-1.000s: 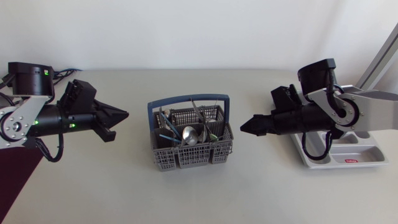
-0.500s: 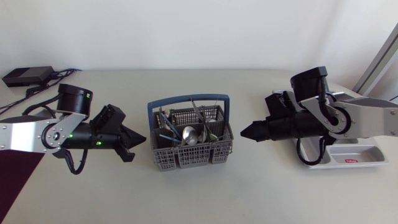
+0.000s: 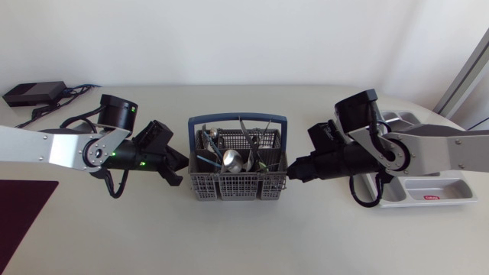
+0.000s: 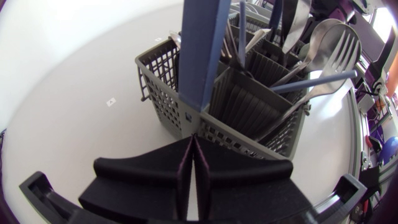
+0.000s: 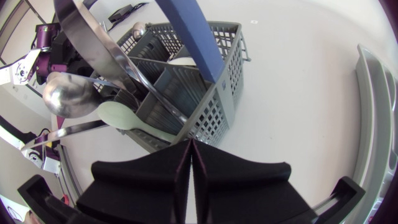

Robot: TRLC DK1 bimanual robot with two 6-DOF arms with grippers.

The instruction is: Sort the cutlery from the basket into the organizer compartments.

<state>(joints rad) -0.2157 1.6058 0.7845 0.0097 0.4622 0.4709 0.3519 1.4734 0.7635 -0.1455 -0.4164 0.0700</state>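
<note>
Holding the left gripper (image 3: pixel 184 163) pinched together on nothing, tip just beside the left wall of the basket (image 3: pixel 229 188), and the right gripper (image 3: pixel 291 171) likewise closed and empty just beside the right wall, hemming the basket in at both ends. Housing the cutlery (image 3: pixel 233 160) in the basket mid-table, with the organizer (image 3: pixel 451 200) lying well apart near the right edge, partly hidden by the right arm. Leaving bare pale table (image 3: pixel 244 237) open in front of and behind the basket.

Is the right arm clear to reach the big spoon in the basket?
Probably not yet. The right gripper is shut, its tip low beside the basket, whose wall stands between it and the big spoon. It likely must rise and open first.
</note>
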